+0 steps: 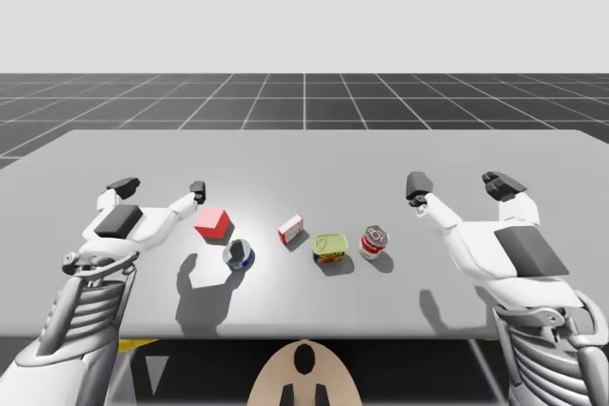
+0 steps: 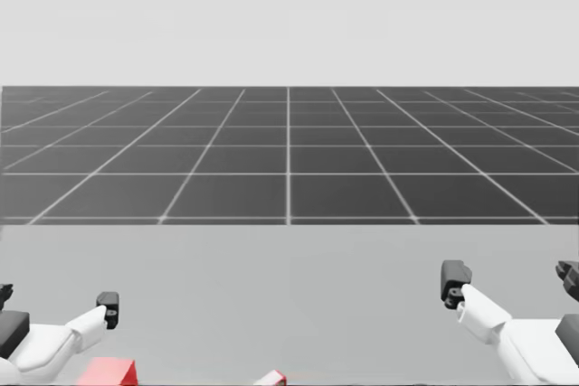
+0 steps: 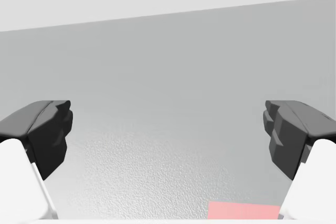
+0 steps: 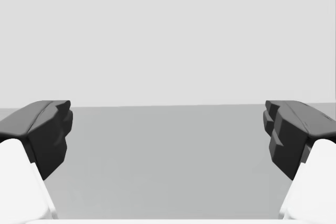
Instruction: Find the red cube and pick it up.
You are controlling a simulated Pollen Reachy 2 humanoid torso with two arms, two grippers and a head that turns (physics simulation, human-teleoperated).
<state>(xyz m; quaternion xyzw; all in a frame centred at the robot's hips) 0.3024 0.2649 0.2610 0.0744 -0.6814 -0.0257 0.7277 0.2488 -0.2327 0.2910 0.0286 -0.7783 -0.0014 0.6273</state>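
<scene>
Left gripper (image 1: 160, 187): fingers spread wide, nothing held, hovering over the left side of the bench (image 1: 304, 154). Red cube (image 1: 212, 223) sits flat on the bench just beside that gripper's inner finger, on the side toward the middle, not touching it. Left wrist view: an edge of the cube lies under the gripper close to one finger, seen between the two. Right gripper (image 1: 459, 184): also wide open and empty, over the bench's right side, well apart from the cube. Right of the cube: dark blue round can (image 1: 238, 255) just beside it, then small red-and-white box (image 1: 291, 230), green-and-yellow tin (image 1: 330, 247), red round can (image 1: 375, 241).
</scene>
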